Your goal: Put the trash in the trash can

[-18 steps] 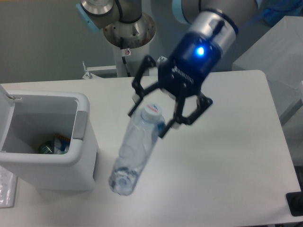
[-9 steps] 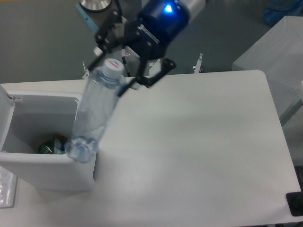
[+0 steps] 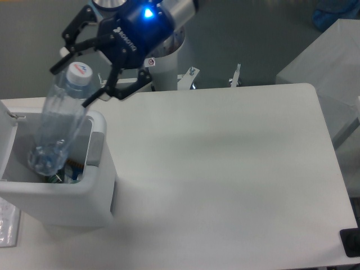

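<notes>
Closest to me I see the white trash can (image 3: 95, 188) sitting on the left part of the white table (image 3: 225, 180), and its lid (image 3: 7, 143) is flipped up on the far left side. A grey strip (image 3: 96, 149) runs down the right wall of the can. Down inside the can I can see a bit of the wrapper (image 3: 63, 174) with green in it, lying on the bottom, partly hidden by the front rim. The clear water bottle (image 3: 58, 126) hangs over the open can, tilted, with its bottom end low inside the opening and its white cap (image 3: 79, 72) up and to the right. The bottom of the bottle looks just above the wrapper, but I cannot tell if they touch. Farther back and higher up is my gripper (image 3: 79, 72), dark with a blue light shining on it. Its two fingers (image 3: 110, 90) are spread wide apart, one on each side of the cap end of the bottle, and I cannot tell if they are pressing on it or not. Behind that is the pale base of the arm (image 3: 169, 62), standing at the back edge of the table
</notes>
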`<state>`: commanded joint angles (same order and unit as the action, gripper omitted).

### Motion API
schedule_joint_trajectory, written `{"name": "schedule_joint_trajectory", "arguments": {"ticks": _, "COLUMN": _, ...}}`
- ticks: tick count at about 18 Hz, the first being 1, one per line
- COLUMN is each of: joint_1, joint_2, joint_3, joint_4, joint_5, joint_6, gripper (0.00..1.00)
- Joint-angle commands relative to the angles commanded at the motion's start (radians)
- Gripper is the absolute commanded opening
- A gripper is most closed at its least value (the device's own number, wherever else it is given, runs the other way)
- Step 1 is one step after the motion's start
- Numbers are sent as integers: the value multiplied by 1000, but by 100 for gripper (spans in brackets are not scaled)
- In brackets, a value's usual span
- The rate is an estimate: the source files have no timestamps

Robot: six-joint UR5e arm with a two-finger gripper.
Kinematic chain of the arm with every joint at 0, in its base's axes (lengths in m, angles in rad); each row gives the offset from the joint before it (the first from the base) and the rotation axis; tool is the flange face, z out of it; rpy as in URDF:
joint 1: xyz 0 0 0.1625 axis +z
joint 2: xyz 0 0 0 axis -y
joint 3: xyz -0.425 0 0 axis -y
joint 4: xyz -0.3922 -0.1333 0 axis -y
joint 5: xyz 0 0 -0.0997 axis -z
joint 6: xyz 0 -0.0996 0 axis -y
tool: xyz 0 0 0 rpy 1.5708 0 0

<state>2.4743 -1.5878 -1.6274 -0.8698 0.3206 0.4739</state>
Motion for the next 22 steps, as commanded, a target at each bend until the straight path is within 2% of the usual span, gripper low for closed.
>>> {"name": "schedule_joint_trajectory", "arguments": {"ticks": 2, "joint_1": -3, "joint_2": 14, "joint_3": -29, "joint_4": 0, "joint_5": 3, "joint_6": 43, "gripper": 48}}
{"name": "schedule_joint_trajectory", "arguments": {"ticks": 5, "joint_1": -20, "joint_2": 22, "joint_3": -39, "joint_4": 2, "joint_5": 8, "joint_6": 54, "gripper": 48}}
{"name": "schedule_joint_trajectory", "arguments": {"ticks": 7, "joint_1": -37, "joint_2": 20, "joint_3": -55, "joint_4": 2, "joint_5": 23, "joint_6": 110, "gripper": 50}}
{"name": "schedule_joint_trajectory", "arguments": {"ticks": 8, "joint_1": -52, "joint_2": 20, "joint_3": -69, "joint_4": 2, "joint_5": 52, "joint_6": 144, "gripper": 54}}
{"name": "schedule_joint_trajectory", "arguments": {"ticks": 12, "joint_1": -129, "joint_2": 9, "joint_3": -109, "joint_4": 0, "joint_5": 221, "joint_6": 196, "gripper": 54}}
{"name": "schedule_joint_trajectory", "arguments": {"ticks": 18, "joint_1": -170, "joint_2": -32, "joint_3": -109, "joint_4": 0, "joint_5": 290, "joint_6": 196, "gripper": 55}}
{"name": "schedule_joint_trajectory", "arguments": {"ticks": 19, "joint_1": -185, "joint_2": -41, "joint_3": -108, "joint_4": 0, "joint_5": 314, "joint_6": 196, "gripper": 60}}
{"name": "schedule_joint_trajectory", "arguments": {"ticks": 20, "joint_1": -195, "joint_2": -50, "joint_3": -108, "joint_4": 2, "joint_5": 336, "joint_6": 196, "gripper": 71}}
{"name": "schedule_joint_trajectory", "arguments": {"ticks": 21, "joint_1": -204, "joint_2": -54, "joint_3": -106, "joint_4": 3, "joint_5": 348, "joint_6": 198, "gripper": 92}}
{"name": "schedule_joint_trajectory", "arguments": {"ticks": 22, "joint_1": -207, "joint_2": -58, "joint_3": -106, "joint_4": 3, "joint_5": 348, "joint_6": 198, "gripper": 100}}
